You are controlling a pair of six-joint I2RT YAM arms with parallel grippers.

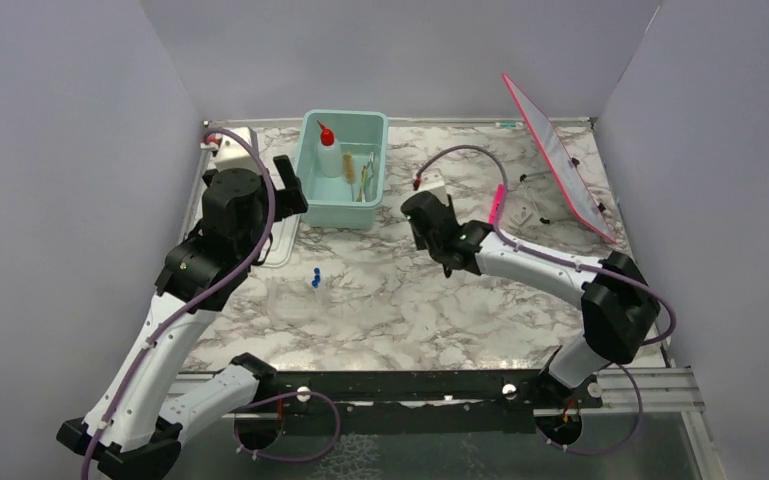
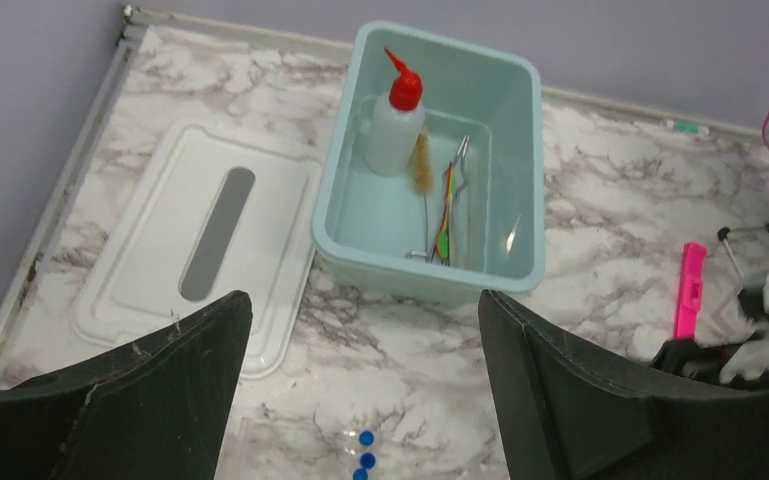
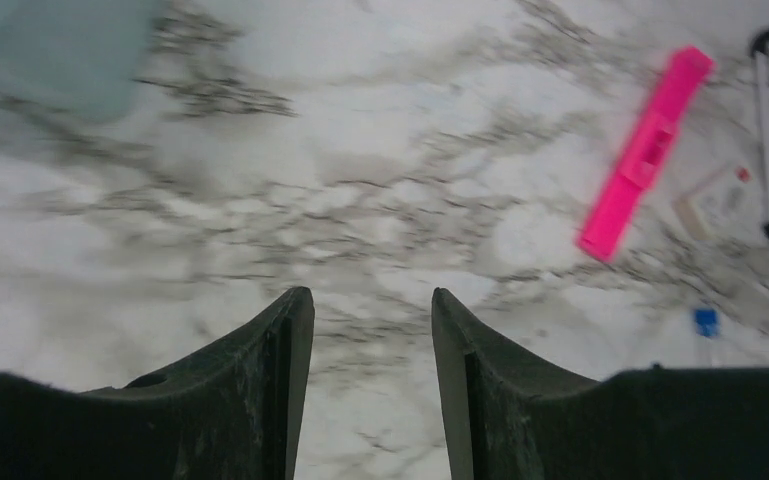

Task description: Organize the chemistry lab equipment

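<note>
The translucent squeeze bottle [image 1: 328,152] with a red nozzle stands in the teal tub [image 1: 372,215], beside the wire tongs [image 1: 368,175]. In the left wrist view the bottle [image 2: 392,130], tongs [image 2: 460,180] and a brown brush [image 2: 423,165] lie inside the tub [image 2: 425,282]. Tiny blue-capped vials [image 1: 315,279] lie on the marble and also show in the left wrist view [image 2: 365,455]. My left gripper [image 1: 293,190] is open and empty above the table, left of the tub, as its wrist view shows [image 2: 365,310]. My right gripper [image 1: 423,215] is open and empty over bare marble [image 3: 372,300]. Another blue-capped vial [image 3: 705,320] lies to its right.
The white lid [image 2: 200,235] lies flat left of the tub. A flat pink strip [image 1: 498,203] lies right of my right gripper and shows in its wrist view [image 3: 645,150]. A pink-edged panel [image 1: 558,155] leans at the back right on a thin stand [image 3: 765,130].
</note>
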